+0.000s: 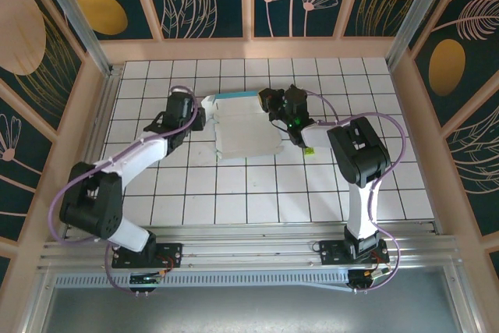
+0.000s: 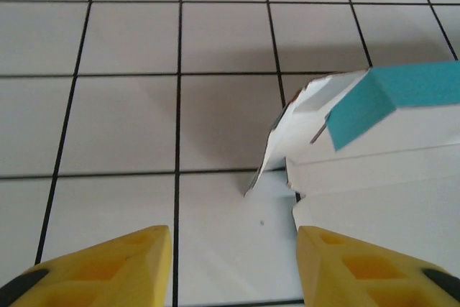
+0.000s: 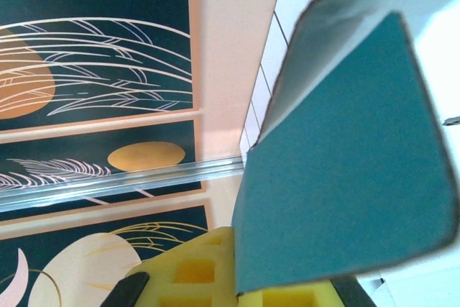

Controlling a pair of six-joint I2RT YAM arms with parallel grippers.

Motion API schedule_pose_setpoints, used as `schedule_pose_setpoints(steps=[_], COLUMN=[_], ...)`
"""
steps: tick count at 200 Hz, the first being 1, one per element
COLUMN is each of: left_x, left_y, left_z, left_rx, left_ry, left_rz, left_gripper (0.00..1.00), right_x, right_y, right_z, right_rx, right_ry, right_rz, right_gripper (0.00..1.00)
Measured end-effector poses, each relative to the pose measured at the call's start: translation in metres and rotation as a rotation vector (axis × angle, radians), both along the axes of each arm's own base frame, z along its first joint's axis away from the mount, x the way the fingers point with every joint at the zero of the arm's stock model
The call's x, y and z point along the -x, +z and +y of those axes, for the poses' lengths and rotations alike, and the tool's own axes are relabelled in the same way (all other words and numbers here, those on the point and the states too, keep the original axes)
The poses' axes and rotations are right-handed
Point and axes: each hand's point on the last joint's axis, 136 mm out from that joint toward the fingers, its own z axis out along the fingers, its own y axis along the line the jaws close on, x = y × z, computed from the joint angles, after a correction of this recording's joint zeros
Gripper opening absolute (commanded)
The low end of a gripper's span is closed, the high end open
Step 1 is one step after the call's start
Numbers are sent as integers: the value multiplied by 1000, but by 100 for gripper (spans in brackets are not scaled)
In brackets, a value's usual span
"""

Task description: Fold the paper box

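- Two grippers flank the paper box point(image 1: 245, 130), which lies on the tiled table point(image 1: 234, 193) white face up, with a turquoise strip along its far edge.
- Right gripper point(image 3: 241, 289): clamped onto the turquoise flap point(image 3: 338, 177) at the far right corner of the paper box. The flap stands lifted off the sheet, with its blue side toward the wrist camera.
- Judged purpose of this pinch: to keep the flap raised so that it can be turned over along its crease.
- Left gripper point(image 2: 233, 253): the jaws stand moderately apart and hold nothing. Bare tile shows between the fingers.
- The left gripper is raised above the table at the left edge of the paper box. A ragged near corner of the sheet lies just beside one finger point(image 2: 359, 271).
- A small white side flap point(image 2: 287, 134) at the left edge of the paper box curls partly upward.
- Judged purpose of the left gripper's station: to be ready to steady or take this edge while the right arm works the far corner.
- Left arm pose: extended from its base toward the left side of the paper box, with the wrist raised and the fingers pointing across at the sheet.
- Right arm pose: the elbow stands to the right of the paper box and the forearm is folded back inward. The wrist is rolled, so its camera looks past the flap toward the patterned enclosure wall point(image 3: 93, 48).
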Motion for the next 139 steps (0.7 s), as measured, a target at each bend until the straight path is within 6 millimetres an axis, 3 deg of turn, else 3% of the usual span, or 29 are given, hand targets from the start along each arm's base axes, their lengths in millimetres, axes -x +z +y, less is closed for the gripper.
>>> schedule_pose_setpoints(steps=[34, 67, 98, 124, 139], left_x=[-24, -40, -11, 31, 39], left_y=[-3, -30, -53, -51, -50], left_z=[-5, -16, -18, -18, -31], left_rx=[2, 16, 141, 364, 441], left_ry=[-92, -157, -110, -3, 11], left_rz=[14, 82, 152, 173, 187], left_gripper=[46, 42, 44, 42, 45], right_x=[0, 0, 0, 0, 0], right_y=[0, 0, 0, 0, 0], right_z=[0, 0, 0, 0, 0], right_rx=[1, 1, 1, 1, 1], right_ry=[1, 2, 2, 2, 2], right_rz=[2, 2, 2, 2, 2], right_gripper=[0, 0, 0, 0, 0])
